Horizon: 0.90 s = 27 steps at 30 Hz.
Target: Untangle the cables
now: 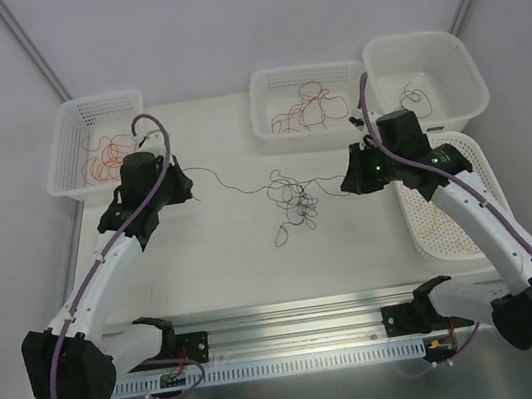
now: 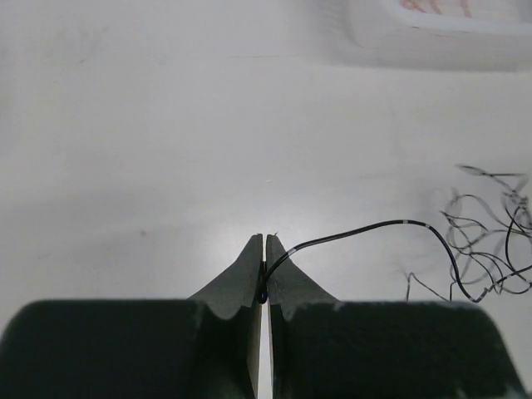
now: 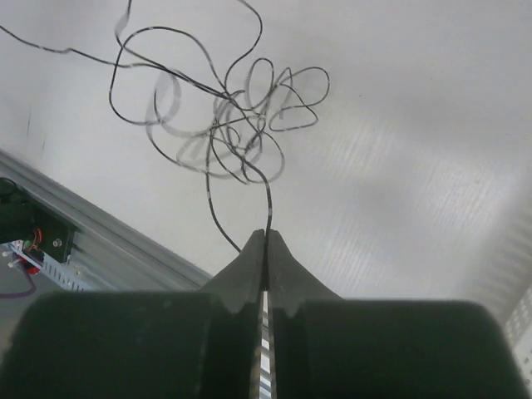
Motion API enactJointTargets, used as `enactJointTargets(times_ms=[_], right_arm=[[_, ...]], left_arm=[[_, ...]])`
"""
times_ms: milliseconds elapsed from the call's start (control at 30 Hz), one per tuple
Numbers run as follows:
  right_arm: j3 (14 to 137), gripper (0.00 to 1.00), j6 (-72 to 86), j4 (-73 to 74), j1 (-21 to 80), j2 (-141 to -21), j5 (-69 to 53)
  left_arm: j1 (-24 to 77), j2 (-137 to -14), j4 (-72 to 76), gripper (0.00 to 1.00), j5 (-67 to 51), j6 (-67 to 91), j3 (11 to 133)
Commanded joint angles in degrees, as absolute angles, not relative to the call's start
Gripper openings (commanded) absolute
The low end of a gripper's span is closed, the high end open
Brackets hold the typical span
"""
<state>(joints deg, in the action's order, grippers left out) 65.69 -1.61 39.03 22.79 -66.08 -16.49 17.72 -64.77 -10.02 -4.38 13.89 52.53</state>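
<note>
Beyond the cables (image 1: 293, 198), mesh basket (image 1: 306, 69).

Cropped and blurred regions
Left wrist view: cable tangle (image 2: 492, 241) cut by right edge; white container (image 2: 432, 32) blurred, cropped at top

left tool (image 2: 263, 241) clamped tight, right tool (image 3: 266, 235) clamped tight

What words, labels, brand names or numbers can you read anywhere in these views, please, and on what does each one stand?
No readable text in any view.
The left end effector and right end effector, each shut on a black cable: unmarked.
The circuit board on the metal rail: any print is too small to read.
</note>
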Motion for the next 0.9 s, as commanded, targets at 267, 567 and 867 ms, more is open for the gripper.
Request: enactJointTargets(times_ms=[267,567,867], right_arm=[[82.8,0.01,-6.8,49.7,15.6,-59.2,-14.7],[99.1,0.01,-8.3,46.4,13.5,-56.2,-17.1],[99.7,0.01,-8.5,38.4,13.4,-52.2,-15.1]], left_arm=[[-5.2,-65.9,-25.9,0.0,2.6,21.4,53.5],[-9.5,-70.3,-25.9,0.0,4.7,23.3,49.6],[-13.4,-73.3,-25.9,0.0,6.6,24.8,48.2]])
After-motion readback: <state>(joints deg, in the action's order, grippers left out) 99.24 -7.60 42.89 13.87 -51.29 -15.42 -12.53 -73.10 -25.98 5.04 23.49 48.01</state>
